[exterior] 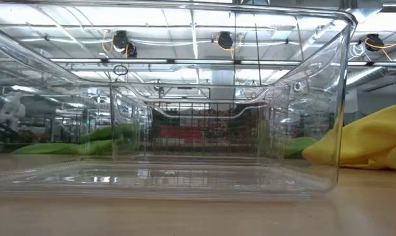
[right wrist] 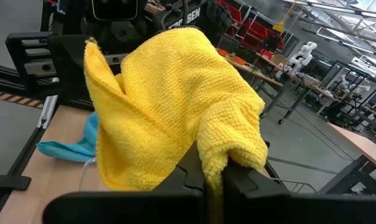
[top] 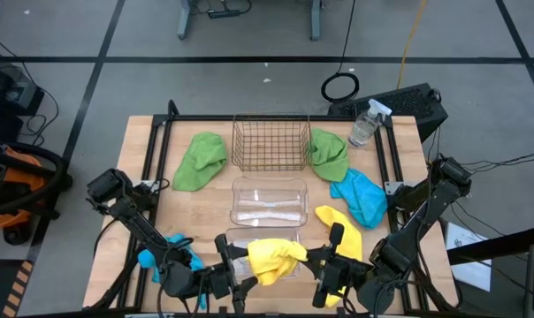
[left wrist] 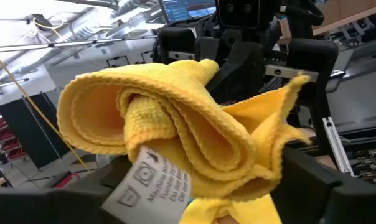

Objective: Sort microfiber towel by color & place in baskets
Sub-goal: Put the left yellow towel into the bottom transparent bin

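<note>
Only my right gripper is shut on one yellow towel (top: 271,258) above the near clear plastic basket (top: 289,270). My left gripper (top: 240,269) is at the towel's left side and my right gripper (top: 313,261) at its right. The second yellow towel (top: 345,225) lies flat on the table under the right arm and also shows in the low view (exterior: 375,141). Two green towels (top: 201,161) (top: 329,155) flank the copper wire basket (top: 269,141). One blue towel (top: 360,196) lies to the right. The other blue towel (top: 171,256) is partly under the left arm. My left gripper (left wrist: 228,208) is still open around a bunched, rolled part of the yellow towel near its white label (left wrist: 154,180), several layers between the two fingers. The fingers come level from the table's left. The towel bulges out ahead of them, off the table. My right gripper (right wrist: 214,177) pinches a folded edge of the same yellow towel (right wrist: 235,155) between its two fingers. The fingers come level from the table's right. The towel stands up and drapes ahead of the fingers, off the table.
A second clear plastic basket (top: 267,201) sits between the wire basket and the near one. A clear spray bottle (top: 364,124) lies at the far right corner. A black frame rail (top: 156,150) runs round the table. The near basket's floor (exterior: 165,177) shows bare.
</note>
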